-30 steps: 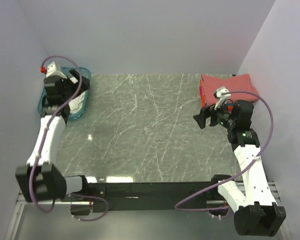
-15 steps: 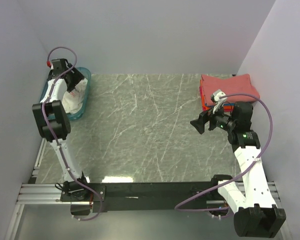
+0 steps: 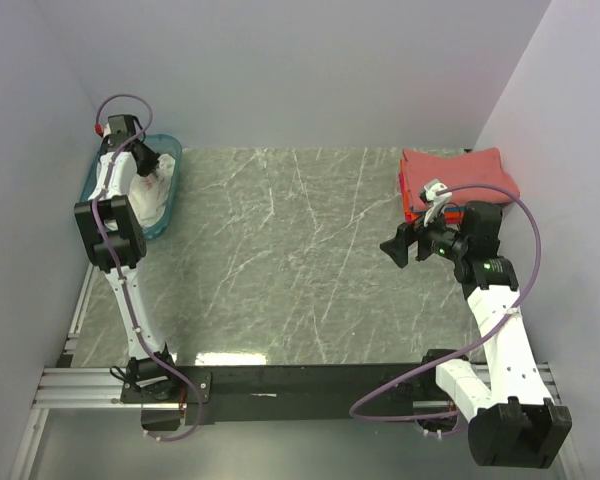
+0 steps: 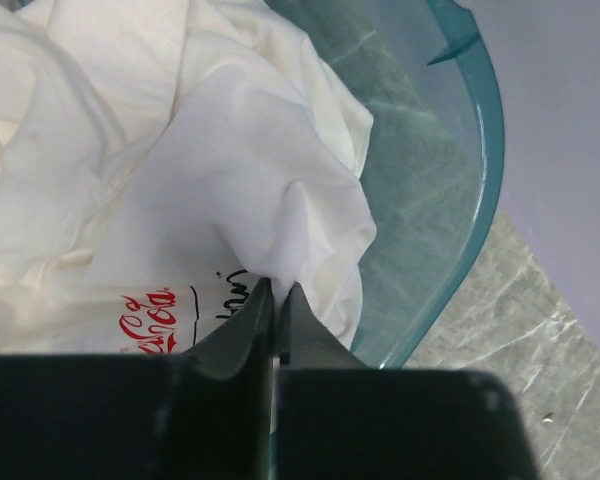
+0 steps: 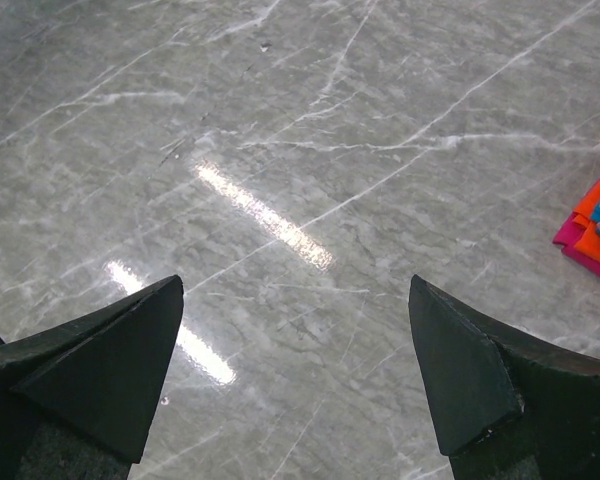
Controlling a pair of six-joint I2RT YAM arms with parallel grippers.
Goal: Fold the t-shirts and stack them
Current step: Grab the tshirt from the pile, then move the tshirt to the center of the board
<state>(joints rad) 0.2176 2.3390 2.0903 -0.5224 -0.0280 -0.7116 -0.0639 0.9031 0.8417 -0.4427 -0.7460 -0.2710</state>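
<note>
A crumpled white t-shirt (image 4: 160, 190) with red Coca-Cola lettering lies in the teal bin (image 4: 470, 200) at the table's far left; in the top view the white t-shirt (image 3: 152, 190) shows beneath the arm. My left gripper (image 4: 277, 290) is shut on a pinched fold of that shirt, down inside the bin (image 3: 170, 215). A stack of folded t-shirts (image 3: 455, 175), coral-red on top, lies at the far right; its orange, pink and blue edges (image 5: 595, 225) show in the right wrist view. My right gripper (image 5: 295, 300) hangs open over bare marble, left of the stack.
The grey marble tabletop (image 3: 300, 250) stretches between the bin and the stack. Pale walls close in on the left, back and right. The black base rail (image 3: 300, 380) runs along the near edge.
The left arm has reached down into the bin and its jaws have closed on the white shirt. The right gripper has drifted slightly left, still open.
</note>
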